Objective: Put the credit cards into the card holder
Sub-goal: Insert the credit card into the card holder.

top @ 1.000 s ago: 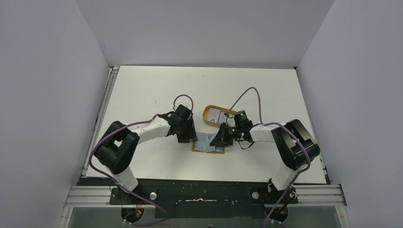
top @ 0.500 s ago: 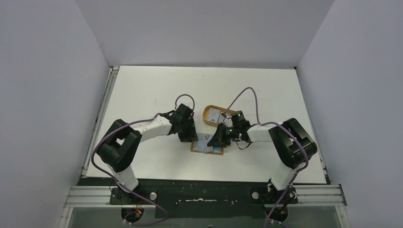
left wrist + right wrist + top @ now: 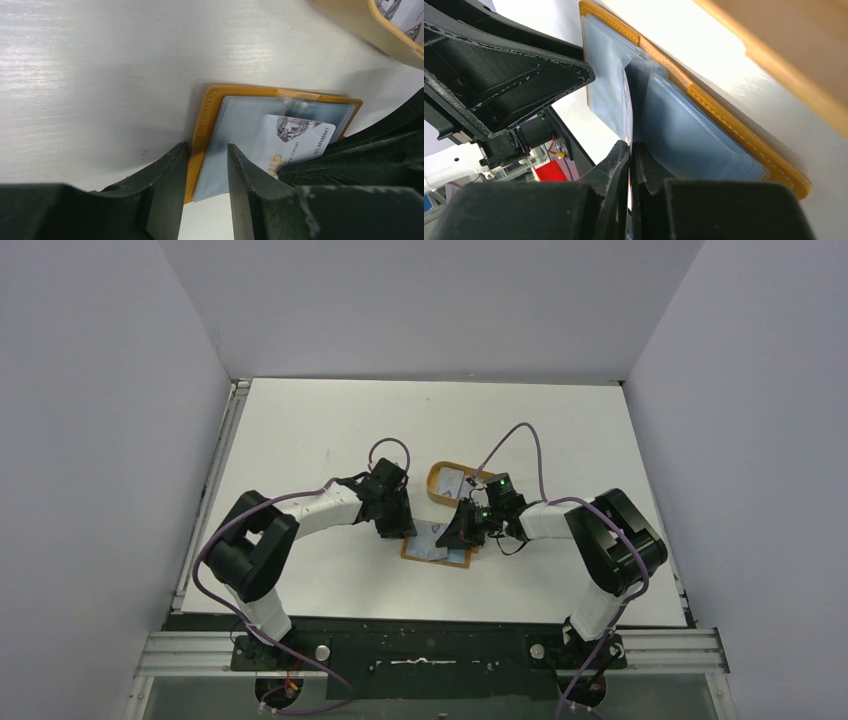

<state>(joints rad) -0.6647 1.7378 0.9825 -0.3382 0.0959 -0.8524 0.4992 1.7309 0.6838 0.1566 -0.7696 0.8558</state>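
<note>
Top view: card holder (image 3: 437, 545) is laid open on bench (image 3: 300, 430), near middle. Left end effector (image 3: 402, 529) is set at its left edge, right end effector (image 3: 455, 536) at its right side. Orange tray (image 3: 434, 480) is seen just behind, pale cards (image 3: 451, 480) lying inside.

Left wrist view: left end effector (image 3: 206, 146) fingers are held apart, holder's orange edge between them; whether it is gripped cannot be told. Credit card (image 3: 297, 142) is tucked partway under clear pocket (image 3: 235, 130).

Right wrist view: right end effector (image 3: 630, 146) is pinched tight on thin credit card (image 3: 626, 120), seen edge-on at pocket mouth.
</note>
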